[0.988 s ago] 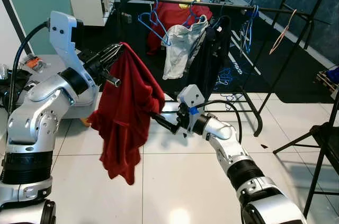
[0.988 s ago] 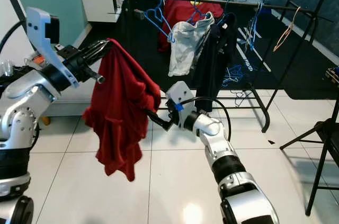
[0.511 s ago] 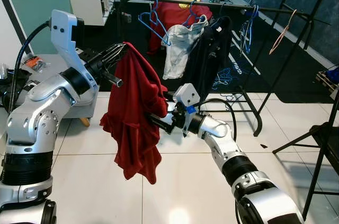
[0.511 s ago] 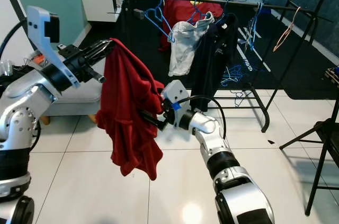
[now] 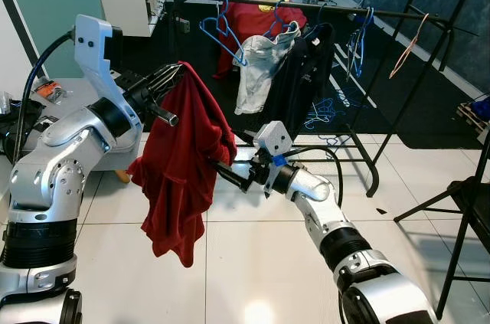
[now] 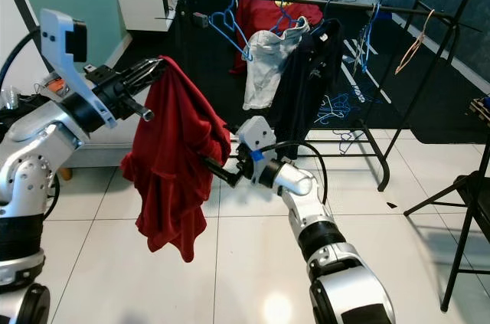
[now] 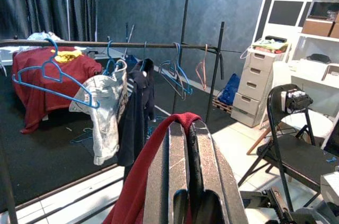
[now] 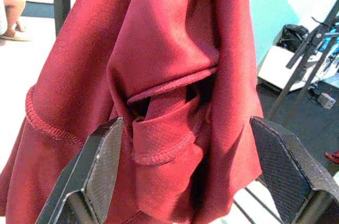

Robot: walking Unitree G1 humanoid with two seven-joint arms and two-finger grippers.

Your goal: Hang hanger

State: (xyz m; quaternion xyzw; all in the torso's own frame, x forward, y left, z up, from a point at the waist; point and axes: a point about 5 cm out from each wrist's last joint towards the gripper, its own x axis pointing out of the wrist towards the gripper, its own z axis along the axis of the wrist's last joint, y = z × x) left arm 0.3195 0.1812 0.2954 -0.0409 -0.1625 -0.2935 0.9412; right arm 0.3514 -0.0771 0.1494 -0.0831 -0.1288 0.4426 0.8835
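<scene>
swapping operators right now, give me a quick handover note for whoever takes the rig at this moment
Left gripper: shut on the top of the red garment, holding it up in the air in front of the rack.
Right gripper: open, fingers level with the middle of the garment, right by the cloth, not clamped on it.
Clothes rack: ahead across the room, carrying a grey garment, dark clothes and empty blue hangers.
Done: garment lifted off the floor.
Left: no hanger can be seen in the garment; get it onto one and hang it on the rail.

bright even indoor light, glare on floor tiles [image 5: 256,312], sharp focus.
</scene>
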